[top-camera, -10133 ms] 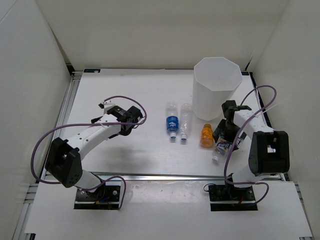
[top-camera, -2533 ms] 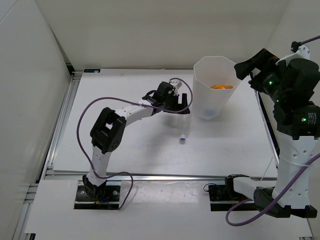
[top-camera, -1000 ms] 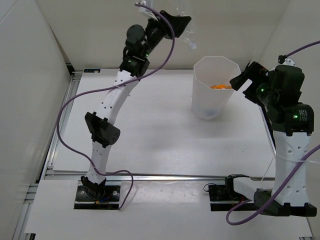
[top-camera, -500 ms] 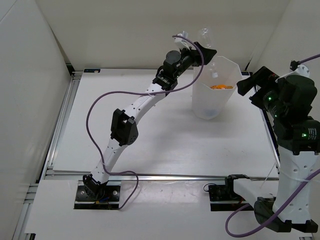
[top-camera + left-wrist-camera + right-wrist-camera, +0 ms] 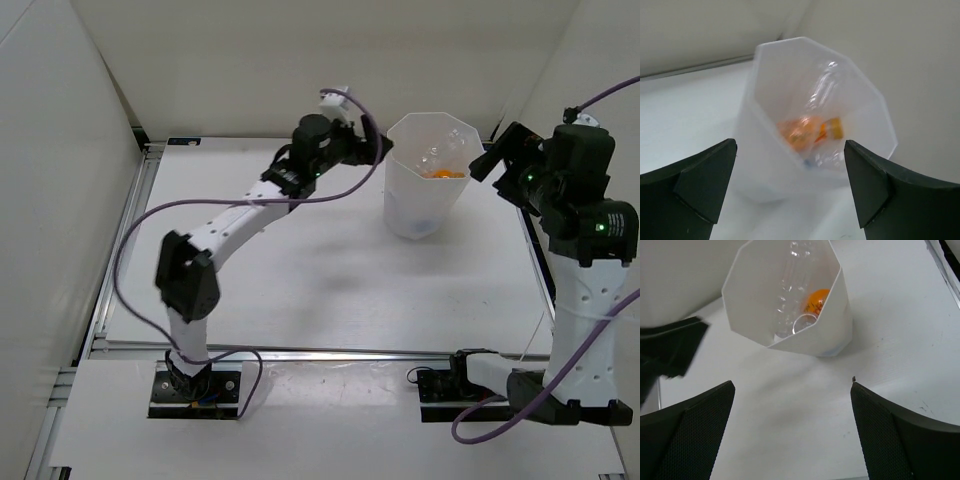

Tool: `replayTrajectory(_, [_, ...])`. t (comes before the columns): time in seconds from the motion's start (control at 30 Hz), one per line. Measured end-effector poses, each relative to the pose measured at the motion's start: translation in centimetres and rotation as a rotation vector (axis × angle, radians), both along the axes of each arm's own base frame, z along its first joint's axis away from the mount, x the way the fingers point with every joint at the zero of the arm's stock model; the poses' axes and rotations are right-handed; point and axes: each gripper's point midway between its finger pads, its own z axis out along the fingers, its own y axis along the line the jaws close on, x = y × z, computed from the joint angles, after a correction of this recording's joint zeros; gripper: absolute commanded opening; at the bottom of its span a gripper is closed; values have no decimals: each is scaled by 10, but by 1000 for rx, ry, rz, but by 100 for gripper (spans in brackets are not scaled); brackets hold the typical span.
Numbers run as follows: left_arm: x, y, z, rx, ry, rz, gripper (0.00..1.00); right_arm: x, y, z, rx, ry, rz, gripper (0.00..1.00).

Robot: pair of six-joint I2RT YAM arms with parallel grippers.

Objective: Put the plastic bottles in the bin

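Note:
The white translucent bin (image 5: 408, 205) stands at the back right of the table. Inside it lie the short orange bottle (image 5: 443, 173) and a clear bottle (image 5: 436, 153) leaning against the wall. My left gripper (image 5: 373, 150) is open and empty, just left of the bin's rim. In the left wrist view (image 5: 790, 185) it looks down into the bin (image 5: 762, 160) at the orange bottle (image 5: 801, 131) and the clear bottle (image 5: 823, 86). My right gripper (image 5: 493, 160) is open and empty, raised to the right of the bin. Its wrist view (image 5: 792, 430) shows the bin (image 5: 827, 335), the orange bottle (image 5: 816, 301) and the clear bottle (image 5: 790, 270). The other bottles are not clearly seen.
White walls enclose the table on the left, back and right. A metal rail (image 5: 130, 235) runs along the table's left edge. The left gripper shows as a dark blur (image 5: 670, 347) at the left of the right wrist view. No bottle lies on the table top.
My left gripper held the clear bottle above the bin's rim half a second ago; it has let go, the bottle is in the bin, and the gripper has dropped to the rim's left.

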Motion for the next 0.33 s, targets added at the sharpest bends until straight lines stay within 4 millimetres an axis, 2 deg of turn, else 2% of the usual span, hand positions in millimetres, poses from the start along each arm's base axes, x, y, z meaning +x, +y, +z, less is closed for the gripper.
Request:
replayTrajectory(0.13, [-38, 98, 10, 102, -39, 189, 99, 12, 3, -21, -18, 102, 31, 100])
replayTrajectory(0.23, [-72, 171, 22, 147, -101, 356, 99, 21, 11, -47, -6, 189, 68, 100])
replayTrajectory(0.3, [-91, 205, 22, 163, -122, 450, 99, 19, 14, -62, 4, 230, 85, 100])
replayTrajectory(0.33, [-101, 224, 14, 185, -116, 503, 99, 18, 15, -67, 8, 246, 91, 100])
